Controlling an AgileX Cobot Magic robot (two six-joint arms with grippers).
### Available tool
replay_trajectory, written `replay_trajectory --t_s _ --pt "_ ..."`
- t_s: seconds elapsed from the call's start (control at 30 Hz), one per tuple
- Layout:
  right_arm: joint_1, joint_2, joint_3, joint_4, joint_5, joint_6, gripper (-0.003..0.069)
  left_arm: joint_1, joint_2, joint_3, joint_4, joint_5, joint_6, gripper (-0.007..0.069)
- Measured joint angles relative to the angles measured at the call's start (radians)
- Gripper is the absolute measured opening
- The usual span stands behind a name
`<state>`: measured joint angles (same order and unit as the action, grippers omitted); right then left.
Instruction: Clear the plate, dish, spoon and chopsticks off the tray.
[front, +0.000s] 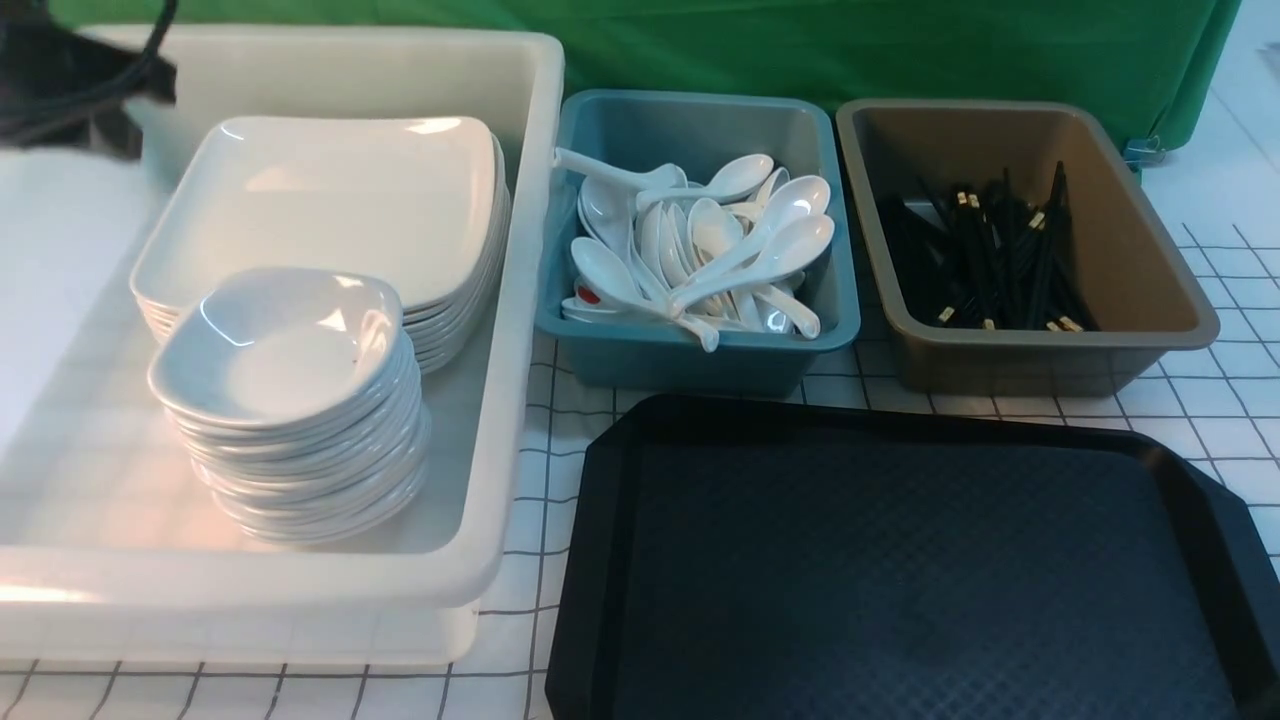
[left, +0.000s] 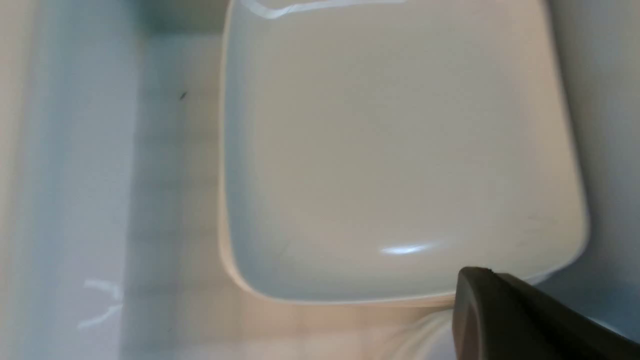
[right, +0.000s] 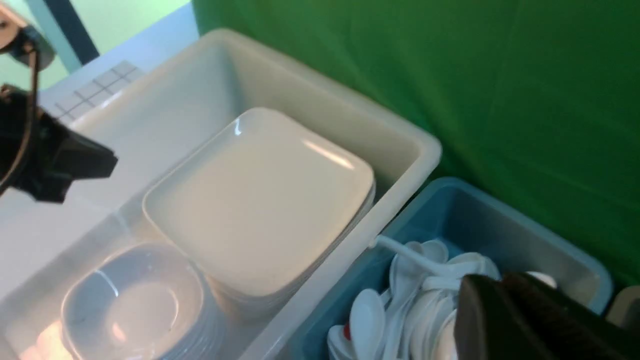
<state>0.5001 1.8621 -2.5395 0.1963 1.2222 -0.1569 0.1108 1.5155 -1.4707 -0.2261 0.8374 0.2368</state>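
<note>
I see the tray (front: 900, 580) bare — plates (front: 330, 200) stacked in the white tub (front: 520, 300), spoons (front: 700, 250) in the blue one, chopsticks (front: 990, 260) in the brown. Right claw (right: 500, 320) closed, empty; left claw (left: 500, 315) over the plates — state unclear.

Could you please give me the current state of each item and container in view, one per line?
tray: bare, nothing on it.
plates: stacked in the white tub.
small dishes: stacked in the same tub, nearer the robot than the plates.
spoons: heaped in the blue tub.
chopsticks: piled in the brown tub.
</note>
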Motion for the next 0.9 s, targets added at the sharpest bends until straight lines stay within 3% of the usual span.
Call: replay_trajectory --t_s 0.13,0.2,0.23,0.3,0.43,0.57,0.67,0.8,0.9 --pt "-0.001 -0.113 0.068 -0.069 -0.001 0.007 0.002 -0.097 -0.112 0.0 -0.008 0.009 0.011 -0.0001" --pt "-0.001 -0.269 0.217 -0.13 -0.004 0.03 0.0006 -0.223 -0.208 0.0 -0.009 0.028 0.02 -0.0001" --pt "-0.001 -0.27 0.217 -0.134 -0.004 0.032 0.0006 -0.232 -0.214 0.0 -0.009 0.03 0.023 -0.0001" --pt "-0.001 -0.429 0.402 -0.196 -0.005 0.056 0.0004 -0.36 -0.293 0.007 -0.009 0.081 0.046 -0.0001" --pt "-0.001 -0.672 0.718 -0.288 -0.052 0.127 0.0003 -0.518 -0.421 0.092 0.018 0.107 0.017 -0.0001" --pt "-0.001 -1.012 1.149 -0.401 -0.289 0.215 0.0003 -0.619 -0.62 0.301 0.048 -0.011 -0.083 -0.0001" --pt "-0.001 -1.192 1.353 -0.418 -0.444 0.247 0.0004 -0.63 -0.709 0.41 0.048 -0.072 -0.123 -0.0001" --pt "-0.001 -1.579 1.766 -0.426 -0.797 0.292 0.0008 -0.633 -0.943 0.71 0.047 -0.196 -0.183 -0.0001" --pt "-0.001 -1.753 1.942 -0.426 -0.929 0.321 0.0009 -0.633 -1.062 0.852 0.044 -0.262 -0.228 -0.0001"
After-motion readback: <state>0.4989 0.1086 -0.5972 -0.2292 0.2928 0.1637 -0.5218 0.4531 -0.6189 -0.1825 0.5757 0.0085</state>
